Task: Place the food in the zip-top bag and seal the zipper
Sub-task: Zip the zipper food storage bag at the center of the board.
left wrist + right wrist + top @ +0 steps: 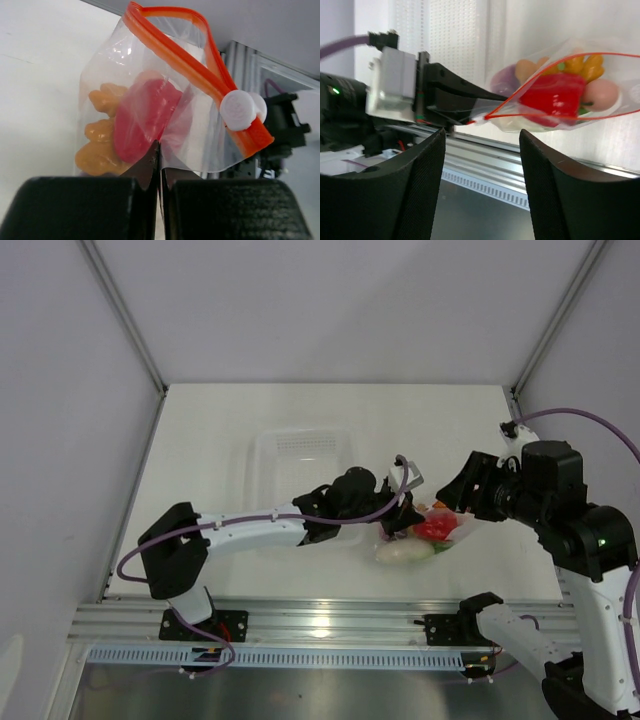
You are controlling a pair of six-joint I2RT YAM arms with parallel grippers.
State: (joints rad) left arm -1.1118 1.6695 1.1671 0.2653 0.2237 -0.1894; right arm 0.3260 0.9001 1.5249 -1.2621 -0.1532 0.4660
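Across the lower middle of the overhead view, the white bench (200,460) meets a metal rail (320,620), and pale walls (330,300) box it in. Right of centre sits the zip-top bag (450,536) with the food (436,525) inside, near a clear tray (268,452). I see the left hand (159,150) clenched on the bag's plastic and the right hand (482,137) released, apart from it.

White table (220,440): clear tray (300,465) centre, filled zip-top bag (440,535) beside it.
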